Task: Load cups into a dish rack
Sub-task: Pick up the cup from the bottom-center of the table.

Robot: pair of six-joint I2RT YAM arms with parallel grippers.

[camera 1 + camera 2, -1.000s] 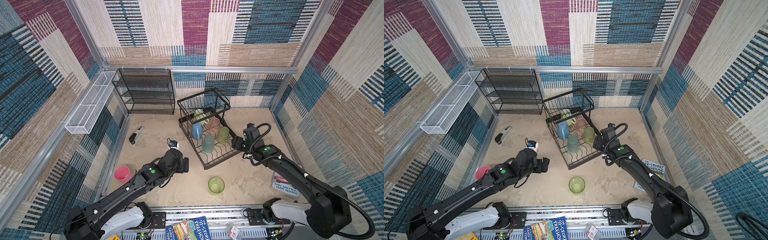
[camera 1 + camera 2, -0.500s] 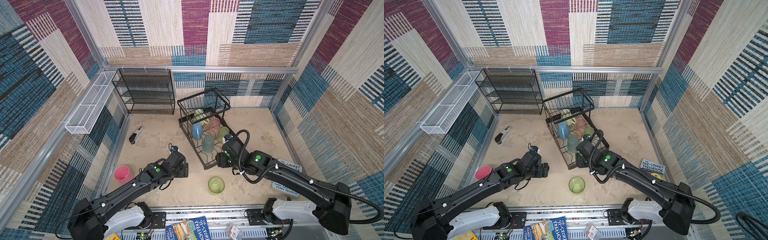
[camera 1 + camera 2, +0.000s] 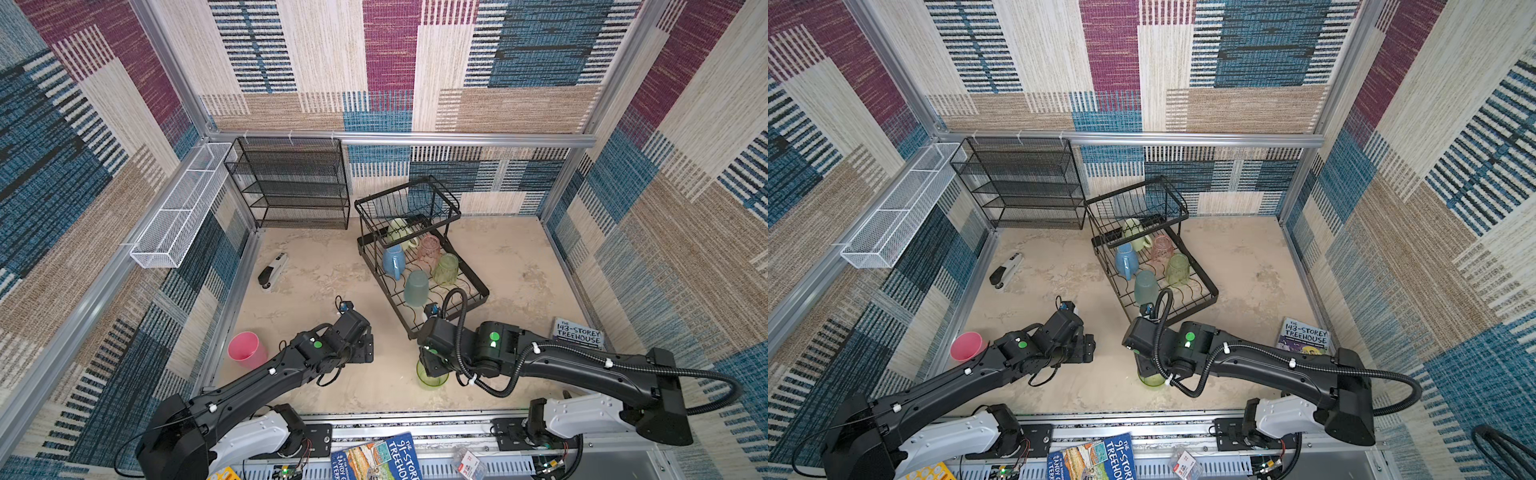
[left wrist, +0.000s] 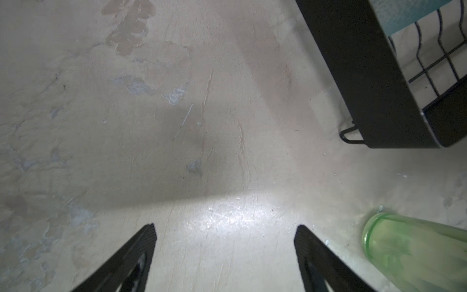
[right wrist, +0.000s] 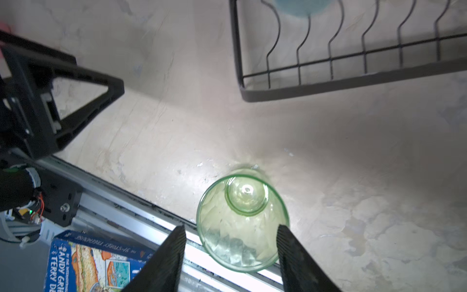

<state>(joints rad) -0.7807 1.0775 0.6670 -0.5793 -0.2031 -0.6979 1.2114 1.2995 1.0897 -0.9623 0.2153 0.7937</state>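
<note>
A translucent green tumbler [image 3: 432,376] [image 5: 242,222] stands mouth up on the floor in front of the black wire dish rack [image 3: 484,291] [image 5: 328,86]. My right gripper [image 5: 231,228] [image 3: 430,361] hangs over it, open, one finger on each side of the rim with a gap on one side. Several cups sit upside down on the rack's lower tray, among them a teal tumbler [image 3: 415,289] and a blue mug [image 3: 392,262]. An opaque pink cup [image 3: 247,349] stands at the left wall. My left gripper [image 4: 225,227] [image 3: 365,347] is open over bare floor.
A stapler [image 3: 272,270] lies left of the rack. A black mesh shelf unit [image 3: 291,183] and a white mesh trough [image 3: 178,212] stand at the back left. One book [image 3: 577,332] lies at the right wall and another [image 3: 378,457] on the front rail.
My right arm swung from beside the rack down to the green tumbler at the front, its jaws narrowing. My left arm drew back a little toward the front.
</note>
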